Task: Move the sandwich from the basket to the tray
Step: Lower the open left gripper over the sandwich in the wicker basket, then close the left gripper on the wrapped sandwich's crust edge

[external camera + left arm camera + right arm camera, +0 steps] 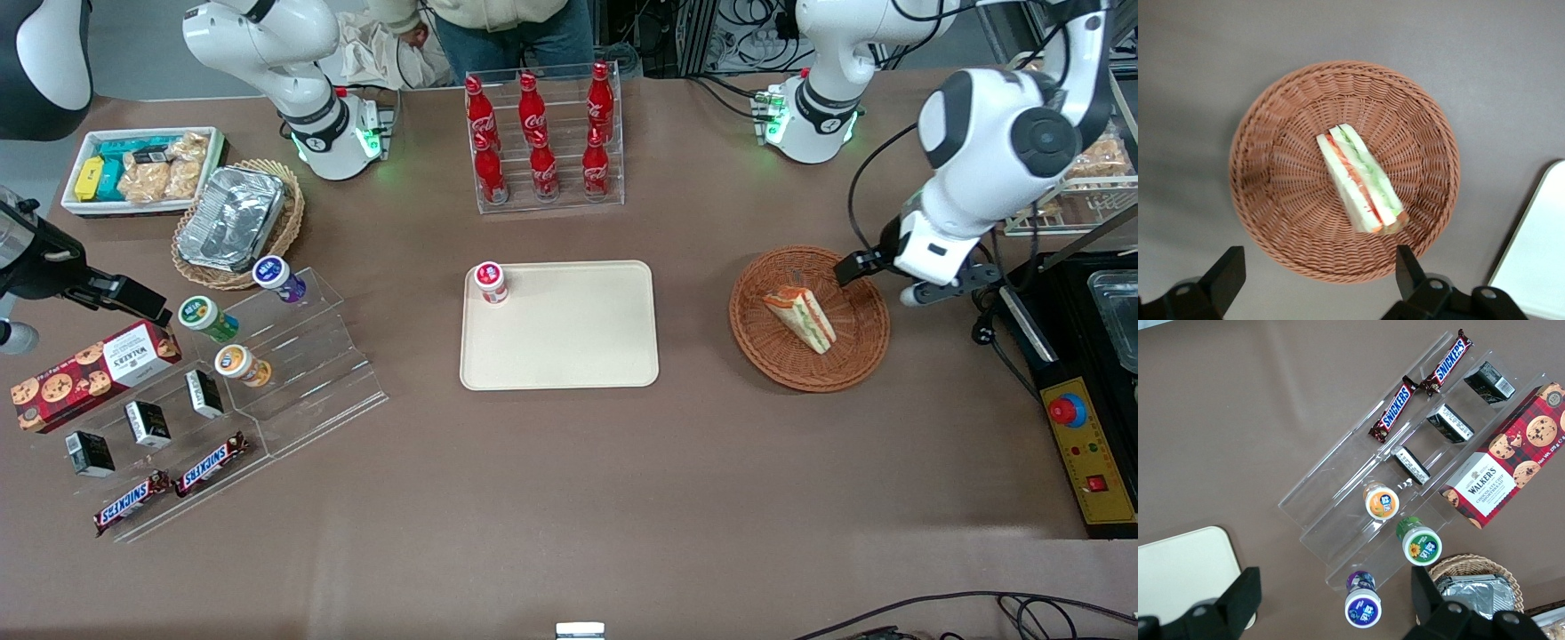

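Observation:
The sandwich (800,318) (1361,180), a pale wedge with orange-red and green layers, lies in the round reddish-brown basket (765,356) (1271,200). My left gripper (876,280) (1318,260) hovers above the basket's rim at the working arm's end, open, with nothing between its fingers. The black fingertips (1228,263) are spread about as wide as the basket's rim section below them and stand clear of the sandwich. The cream-beige tray (569,347) (1538,253) lies flat beside the basket, toward the parked arm's end.
A small red-lidded jar (490,283) stands on the tray's corner. A clear rack of red cola bottles (542,133) is farther from the camera. A black control box (1080,444) borders the working arm's end. A clear stepped stand with snacks (231,373) lies toward the parked arm.

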